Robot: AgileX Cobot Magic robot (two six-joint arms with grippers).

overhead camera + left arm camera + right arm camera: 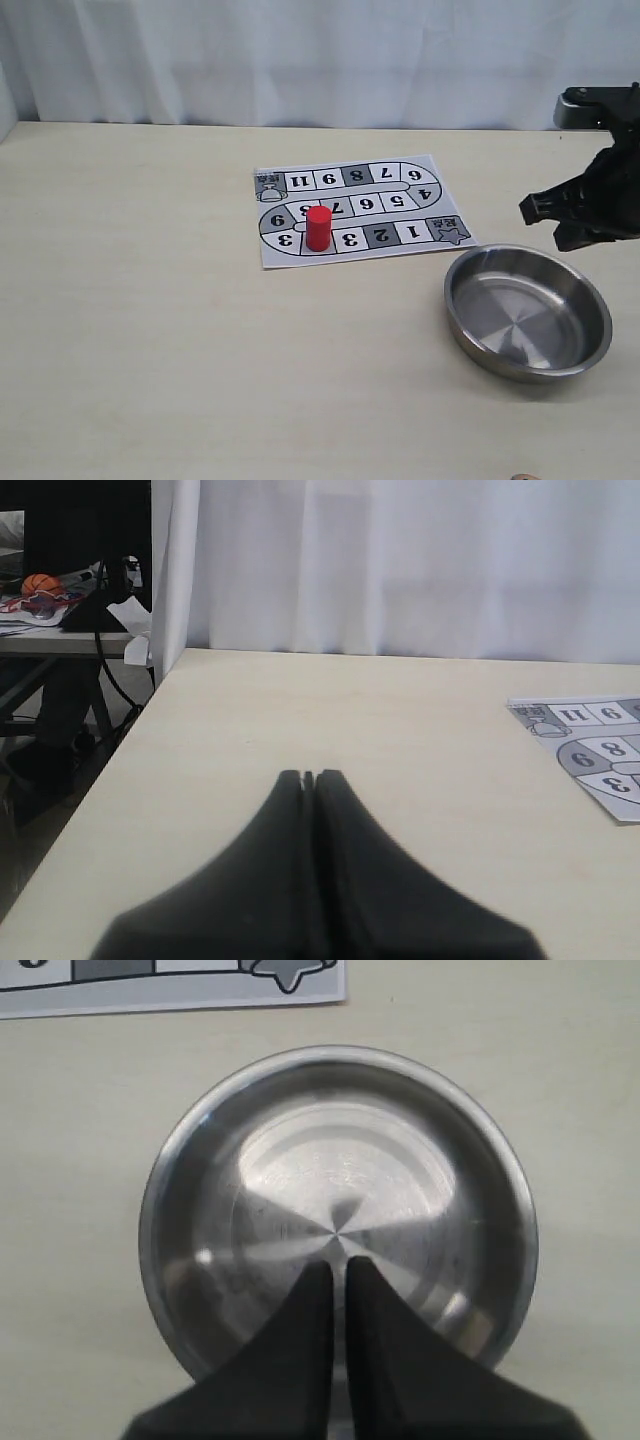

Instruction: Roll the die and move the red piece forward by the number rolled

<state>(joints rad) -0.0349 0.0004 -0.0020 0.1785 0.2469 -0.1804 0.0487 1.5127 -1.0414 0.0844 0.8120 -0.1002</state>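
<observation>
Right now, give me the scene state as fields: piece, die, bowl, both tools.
red piece: upright on the board, lower row, near the left bend
die: not clearly seen in any view
bowl: empty, right of the board
left tool: shut, nothing held
right tool: over the bowl, closed to a thin gap, nothing seen in it

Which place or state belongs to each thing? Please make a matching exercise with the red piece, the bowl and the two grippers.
Things:
1. red piece
2. bowl
3. left gripper
4. right gripper

Places or states:
a. above the bowl
b. standing on the board
c. shut, over the table, left of the board
d. empty, on the table beside the board

Pairs: 1-b, 2-d, 3-c, 4-a.
</observation>
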